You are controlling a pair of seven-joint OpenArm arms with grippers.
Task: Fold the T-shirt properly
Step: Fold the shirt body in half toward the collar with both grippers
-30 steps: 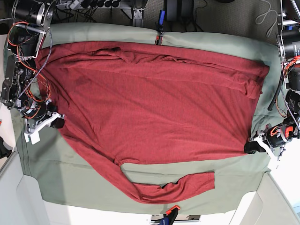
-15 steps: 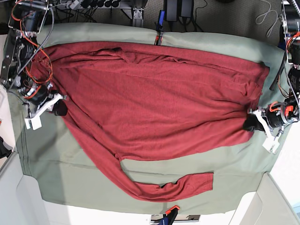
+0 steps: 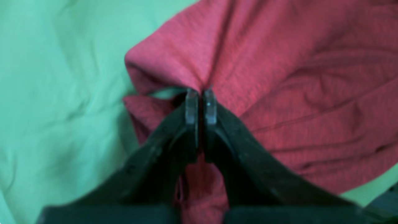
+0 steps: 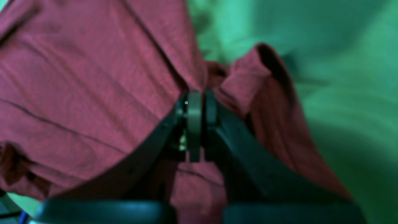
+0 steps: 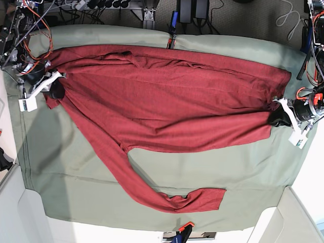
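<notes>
The dark brick-red T-shirt (image 5: 167, 101) lies spread across the green table cover (image 5: 76, 167), with one long sleeve (image 5: 152, 195) trailing toward the near edge. My left gripper (image 5: 277, 117) is shut on the shirt's lower corner at the right; in the left wrist view (image 3: 201, 102) the jaws pinch a fold of red cloth (image 3: 279, 77). My right gripper (image 5: 54, 88) is shut on the shirt's edge at the left; in the right wrist view (image 4: 199, 109) the jaws pinch bunched red cloth (image 4: 93, 87). Both held edges are lifted and pulled toward the far side.
The green cover (image 3: 56, 93) drapes the whole table. A blue-handled clamp (image 5: 173, 25) sits at the far edge and an orange one (image 5: 185, 230) at the near edge. Cables and arm bases stand at the far left (image 5: 25, 20) and far right (image 5: 314, 30).
Both grippers, holding the shirt's near edge, have moved toward the far side, dragging that edge and the sleeve with them and uncovering more green cover near the front.
</notes>
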